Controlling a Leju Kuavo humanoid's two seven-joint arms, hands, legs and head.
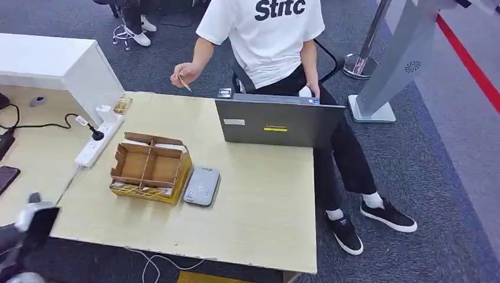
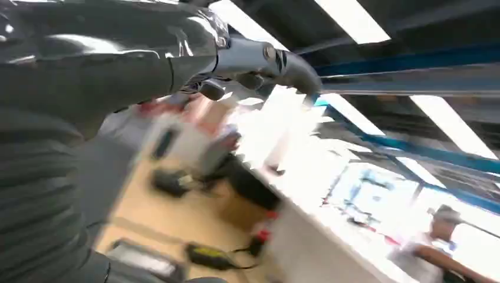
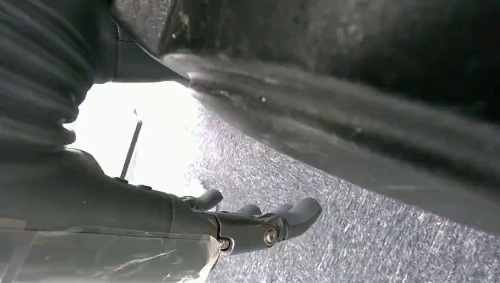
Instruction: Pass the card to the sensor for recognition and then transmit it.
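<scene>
1. The left hand (image 1: 26, 227) sits by the table's (image 1: 265, 206) near-left corner; its grip is too blurry to tell.
2. The right hand (image 3: 253, 224) holds nothing, fingers a bit curled.
3. The sensor (image 1: 201, 186) lies right beside the box (image 1: 150, 168).

one card sensor (image 1: 201, 186), one divided cardboard box (image 1: 150, 167), one laptop (image 1: 279, 122), one power strip (image 1: 97, 143), one seated person (image 1: 277, 41)

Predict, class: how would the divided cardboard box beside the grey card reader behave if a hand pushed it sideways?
The cardboard box looks thin-walled and open-topped, so it is probably light and would slide easily on the smooth table. It sits low and wide, so tipping seems unlikely. Its walls may flex or crush.
</scene>
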